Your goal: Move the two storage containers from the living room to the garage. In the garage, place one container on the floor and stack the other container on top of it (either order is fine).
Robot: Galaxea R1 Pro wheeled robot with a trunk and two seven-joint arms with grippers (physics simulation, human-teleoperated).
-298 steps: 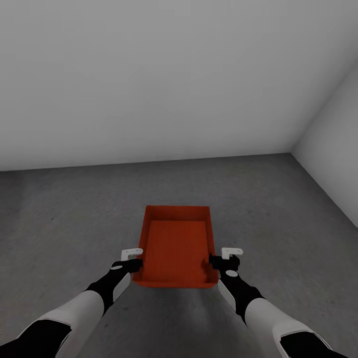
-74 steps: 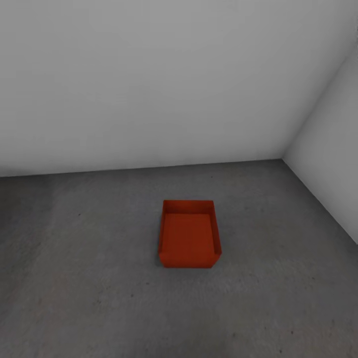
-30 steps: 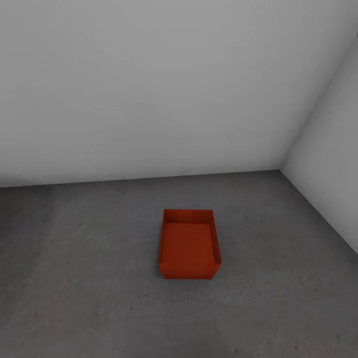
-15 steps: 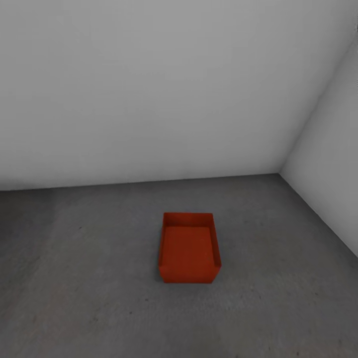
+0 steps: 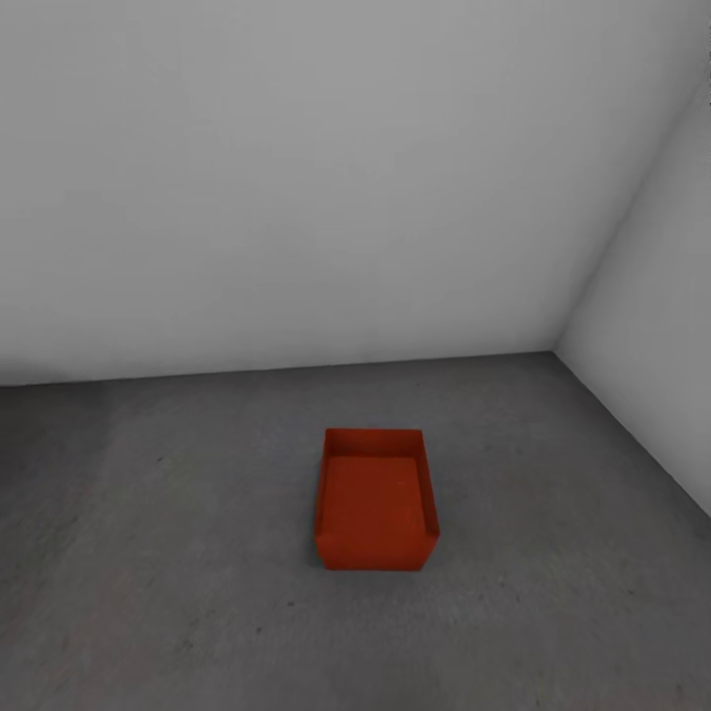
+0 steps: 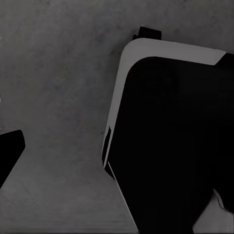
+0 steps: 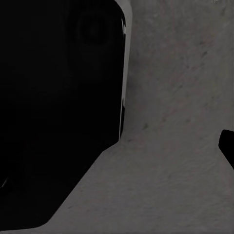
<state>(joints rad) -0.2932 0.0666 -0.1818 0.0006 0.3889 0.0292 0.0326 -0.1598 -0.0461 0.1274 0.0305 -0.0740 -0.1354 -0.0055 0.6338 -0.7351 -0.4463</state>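
Jaws can't really be judged on either arm; both wrist views are mostly dark robot body over grey concrete floor (image 5: pixel 178 592). One red-orange open-topped rectangular container (image 5: pixel 375 499) sits on it near the white-walled corner (image 5: pixel 559 341).

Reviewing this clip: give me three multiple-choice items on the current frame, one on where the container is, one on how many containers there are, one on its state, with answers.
1. Where does the container sit?
A. On the grey concrete floor, short of the white wall
B. On a wooden table
C. On a sofa

2. How many red-orange containers are in the head view?
A. Three
B. One
C. Two

3. What state is the container in?
A. Upside down
B. Closed with a lid
C. Upright, open-topped and empty

Answers:
1. A, since grey floor surrounds it on every side and a strip of floor separates it from the wall.
2. B, since a single red-orange box shows.
3. C, since its bare inner bottom is visible between four walls.
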